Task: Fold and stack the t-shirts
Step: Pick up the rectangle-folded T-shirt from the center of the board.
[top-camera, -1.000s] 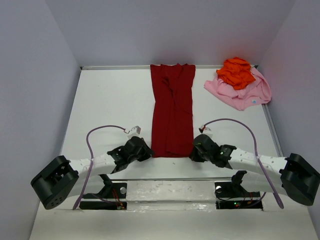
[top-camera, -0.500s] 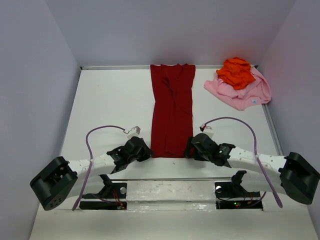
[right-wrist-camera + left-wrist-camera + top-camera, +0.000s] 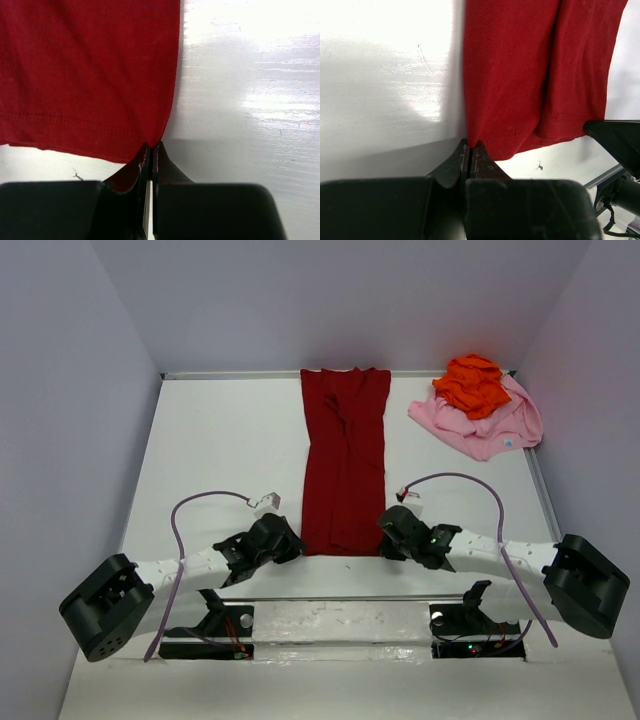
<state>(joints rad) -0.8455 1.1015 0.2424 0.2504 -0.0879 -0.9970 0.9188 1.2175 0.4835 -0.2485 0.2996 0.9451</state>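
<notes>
The left gripper (image 3: 470, 151) has its fingers clenched on the near left hem corner of the dark red shirt (image 3: 345, 455). The right gripper (image 3: 151, 150) is clenched on the near right corner. The shirt lies folded in 1 long strip down the middle of the table (image 3: 220, 440). The orange shirt (image 3: 472, 383) is bunched on the pink shirt (image 3: 492, 430) in the far right corner, well apart from both grippers.

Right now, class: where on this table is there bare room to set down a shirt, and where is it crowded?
Free: wide table patch between left wall and dark red shirt; narrower strip right of it, nearer than the pink shirt. Crowded: far right corner, orange shirt on pink; near edge, left pincer, right pincer.
</notes>
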